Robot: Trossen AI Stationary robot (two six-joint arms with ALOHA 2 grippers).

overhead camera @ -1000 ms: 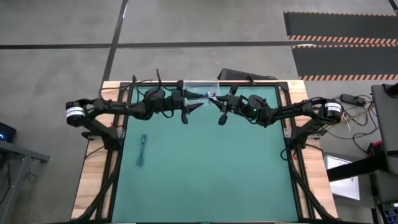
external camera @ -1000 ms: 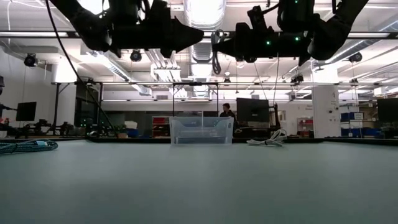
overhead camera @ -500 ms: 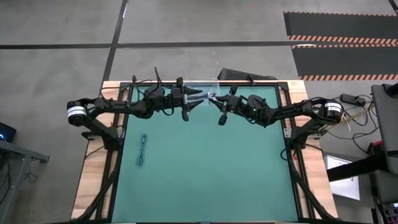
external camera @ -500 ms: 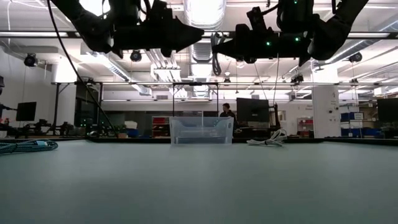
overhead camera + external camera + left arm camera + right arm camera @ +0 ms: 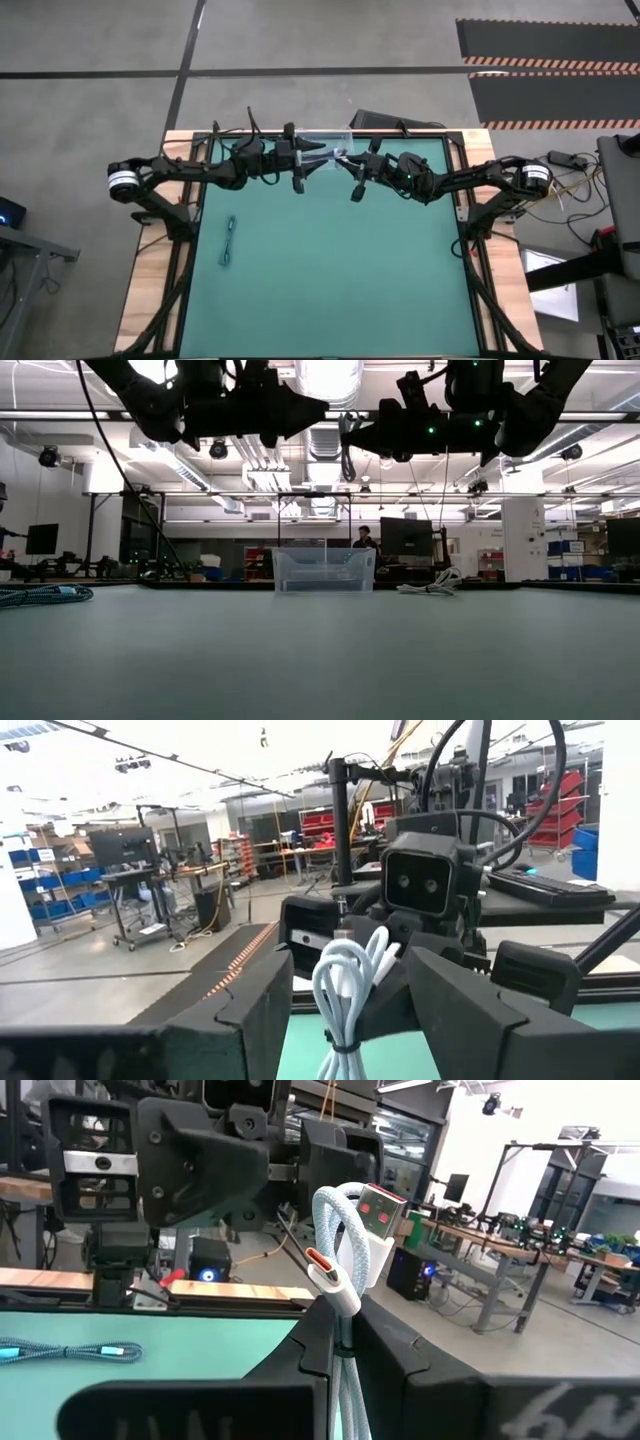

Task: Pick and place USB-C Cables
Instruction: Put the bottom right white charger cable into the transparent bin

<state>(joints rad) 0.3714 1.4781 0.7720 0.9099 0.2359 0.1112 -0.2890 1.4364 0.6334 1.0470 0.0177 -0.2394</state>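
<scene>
My right gripper (image 5: 343,1320) is shut on a white USB-C cable bundle (image 5: 345,1230), high above the mat in front of the clear bin (image 5: 325,140). My left gripper (image 5: 350,965) faces it, open. Its fingers stand on either side of the bundle's looped end (image 5: 345,985), with a gap on each side. A teal cable (image 5: 229,241) lies flat on the green mat at the left. Another white cable (image 5: 430,586) lies on the table to the right of the bin. My right gripper pinches the white bundle between its two fingers (image 5: 318,1342), just below the two plugs (image 5: 365,1215). The fingers reach nearly level toward the table's left. The plugs stick out past the fingertips, and the bundle is lifted clear of the table.
The clear bin stands at the mat's far edge, just behind both grippers. The mat's middle and near part lie bare apart from the teal cable. Wooden table edges (image 5: 150,290) and the arms' frames border the mat on both sides.
</scene>
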